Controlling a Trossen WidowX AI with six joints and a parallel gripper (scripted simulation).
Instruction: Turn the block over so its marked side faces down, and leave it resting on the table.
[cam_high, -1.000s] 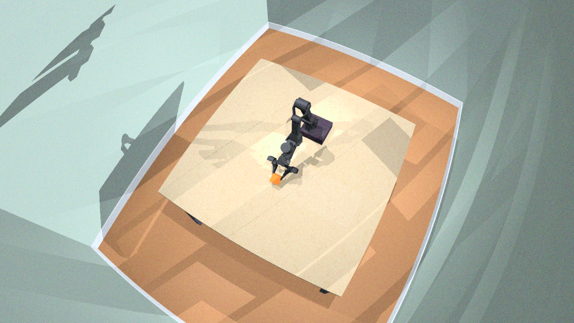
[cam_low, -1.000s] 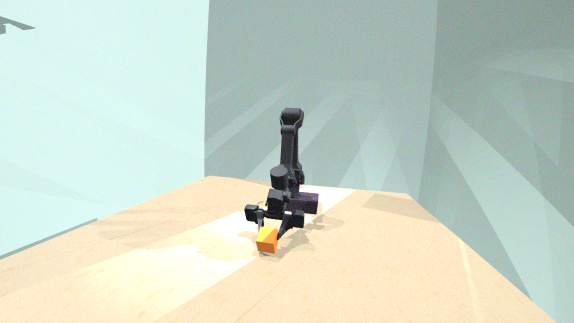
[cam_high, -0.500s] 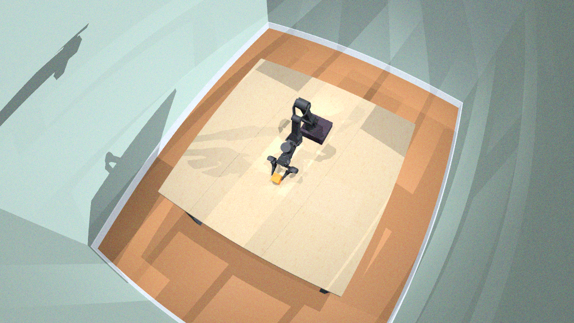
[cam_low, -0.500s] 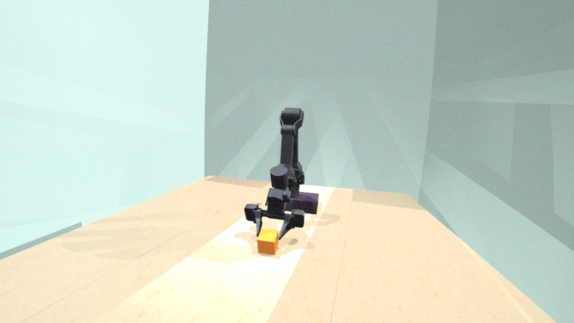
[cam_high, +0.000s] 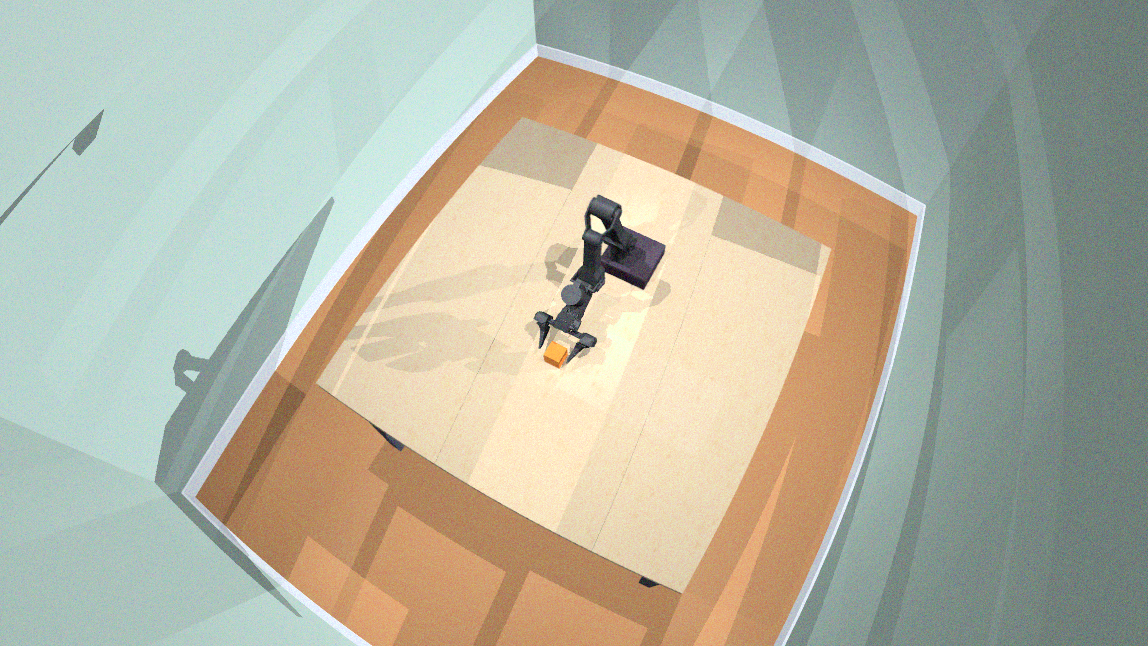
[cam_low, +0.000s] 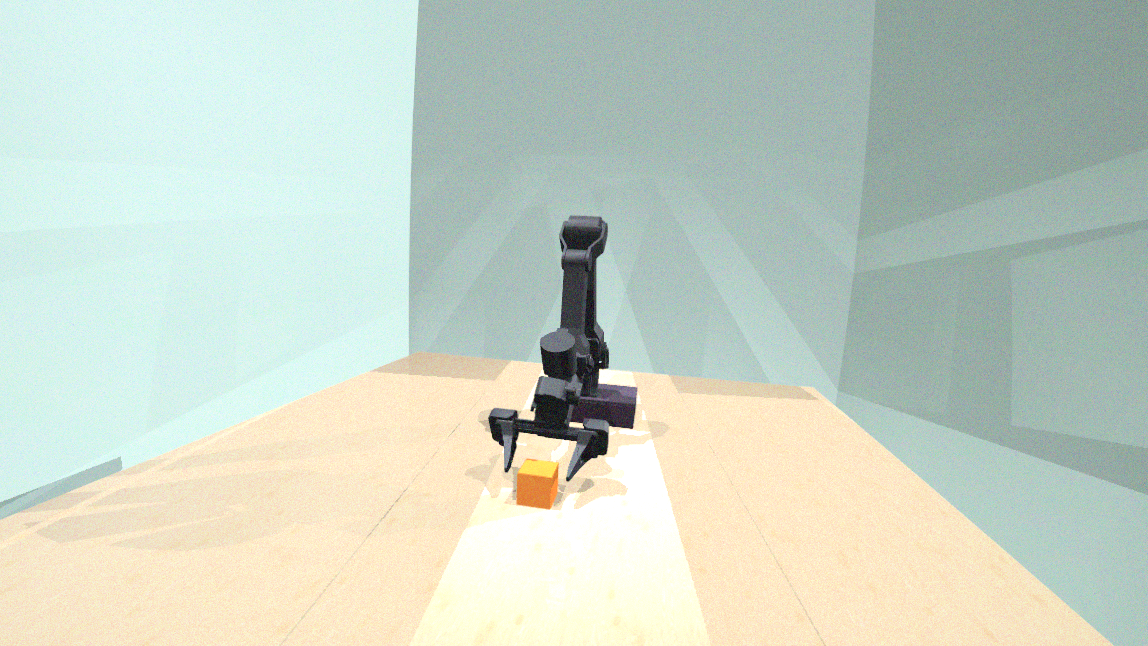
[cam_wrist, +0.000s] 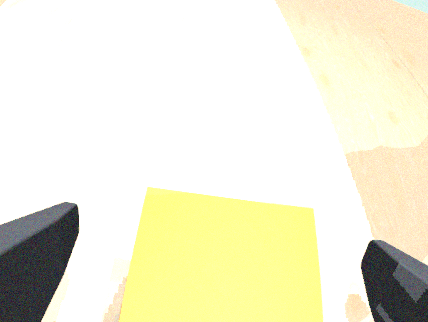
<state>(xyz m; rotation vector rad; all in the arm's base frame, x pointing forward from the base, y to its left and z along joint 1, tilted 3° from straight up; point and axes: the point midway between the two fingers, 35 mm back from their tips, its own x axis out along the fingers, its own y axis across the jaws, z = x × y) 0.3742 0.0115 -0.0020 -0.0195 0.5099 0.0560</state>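
Cannot see the underside of the block (cam_high: 554, 354) (cam_low: 537, 483) (cam_wrist: 222, 260), cropped at the wrist view's bottom. Can see the pincer (cam_high: 554, 354) (cam_low: 537, 474) (cam_wrist: 227, 240) only partly there, cut at both lower corners.

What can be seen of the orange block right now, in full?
The block is a small, plain cube with sharp edges and flat, matte-looking faces, orange from outside and washed out to yellow in the wrist view. It sits flat on the table, partly in a bright strip of light. The gripper is open, its fingers apart on either side without holding it. No mark shows on its visible faces; the underside is hidden.
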